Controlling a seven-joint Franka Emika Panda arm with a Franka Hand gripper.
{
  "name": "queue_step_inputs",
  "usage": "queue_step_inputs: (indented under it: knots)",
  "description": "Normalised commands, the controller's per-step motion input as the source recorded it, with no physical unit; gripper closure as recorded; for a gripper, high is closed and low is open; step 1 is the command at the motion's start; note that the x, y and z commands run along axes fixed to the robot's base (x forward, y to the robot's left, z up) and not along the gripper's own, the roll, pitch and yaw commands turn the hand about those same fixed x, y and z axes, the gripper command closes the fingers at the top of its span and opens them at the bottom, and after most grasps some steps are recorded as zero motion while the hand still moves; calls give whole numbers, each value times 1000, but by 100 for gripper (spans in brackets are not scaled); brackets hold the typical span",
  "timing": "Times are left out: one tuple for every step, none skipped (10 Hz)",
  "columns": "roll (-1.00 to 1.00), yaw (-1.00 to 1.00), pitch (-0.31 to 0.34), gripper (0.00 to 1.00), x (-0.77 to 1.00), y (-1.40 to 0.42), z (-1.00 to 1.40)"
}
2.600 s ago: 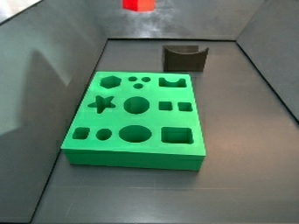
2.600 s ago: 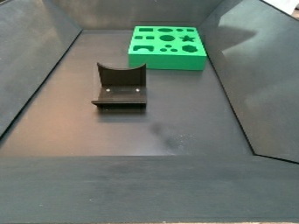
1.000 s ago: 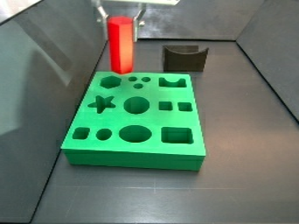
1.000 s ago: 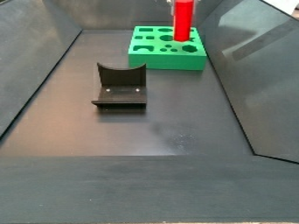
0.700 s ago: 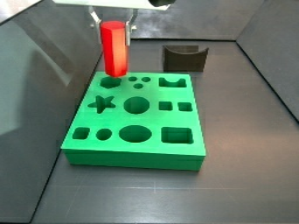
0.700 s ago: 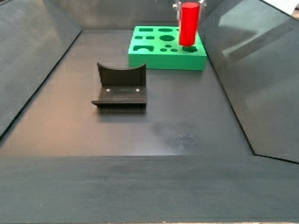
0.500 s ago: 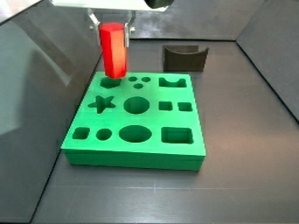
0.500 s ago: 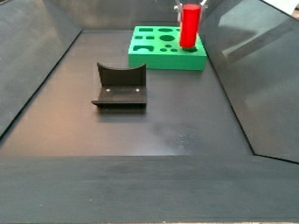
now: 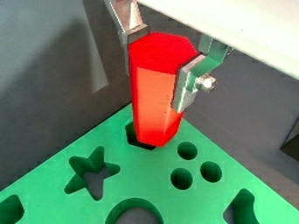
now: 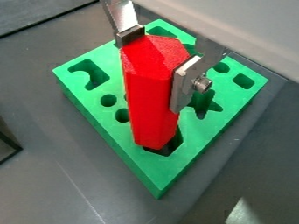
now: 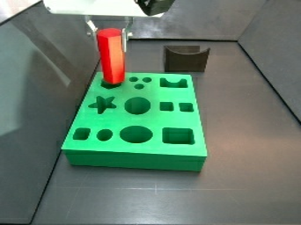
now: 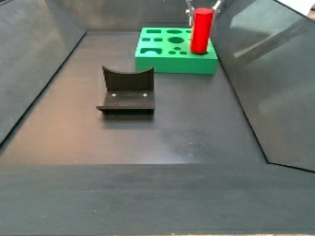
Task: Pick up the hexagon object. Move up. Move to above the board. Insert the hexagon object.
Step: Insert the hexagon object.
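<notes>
The hexagon object (image 9: 156, 92) is a tall bright red peg, upright, its lower end just above the hexagon hole at a corner of the green board (image 9: 105, 192). It shows in both wrist views (image 10: 155, 96) and in both side views (image 11: 111, 56) (image 12: 200, 29). My gripper (image 9: 162, 54) is shut on the peg's top; its silver fingers (image 10: 188, 80) press on opposite faces. The board also shows in the views (image 10: 93, 72) (image 11: 135, 132) (image 12: 167, 51). In a side view the gripper (image 11: 112, 32) is at the board's far left corner.
The dark fixture (image 11: 186, 58) stands behind the board on the dark floor; in a side view it (image 12: 125, 91) sits mid-floor. Sloping grey walls enclose the floor (image 12: 172, 129). Other cut-outs, a star (image 11: 104, 105) and circles, lie beside the peg.
The gripper has come down with the red peg over the board's corner. The peg's lower end has come down to just above the hexagon hole.
</notes>
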Motion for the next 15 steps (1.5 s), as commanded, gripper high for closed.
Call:
queue_step_inputs:
  knots:
    - [0,109,-81,100,-63,-31,-91]
    - [0,117,-79,100,-80,-46,-126]
    - [0,109,-70,100,-66,-9,-109]
    - [0,111,-54,100,-66,-14,-149]
    - [0,91,-49,100,-60,-74,-149]
    - [0,80,-60,100,-40,-123,-134]
    - [0,37,-74,100,-20,-151,-114]
    - [-6,0,-87,100,-31,-123,-83]
    - [-3,0,-81,100,-23,-86,-100]
    - [-34,-51,-87,100,-3,0,-109]
    - [-63,-206,-100,100,0,0,-86]
    - [-16,-17,-31,100,0,0,-43]
    - [0,0,-30,100,0,0,-129]
    - [0,-6,-60,100,-11,0,-240]
    - [0,0,-43,100,-20,0,-231]
